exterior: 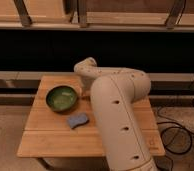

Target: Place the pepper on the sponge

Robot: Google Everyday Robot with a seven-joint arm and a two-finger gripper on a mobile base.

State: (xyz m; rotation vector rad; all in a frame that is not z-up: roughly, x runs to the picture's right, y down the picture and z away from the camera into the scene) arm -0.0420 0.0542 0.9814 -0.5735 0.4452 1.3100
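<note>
The blue sponge (78, 120) lies flat on the wooden table (47, 142), just in front of the green bowl (61, 97). My thick white arm (115, 107) rises from the lower right and bends over the table's back edge. The gripper (84, 93) hangs down from the arm's far end, right beside the bowl's right rim and behind the sponge; only a dark sliver of it shows. The pepper is out of view, either hidden by the arm or inside the gripper.
Black cables (190, 125) trail over the floor to the right of the table. A dark recess and wooden shelf rails (90, 20) run behind the table. My arm covers the table's right half.
</note>
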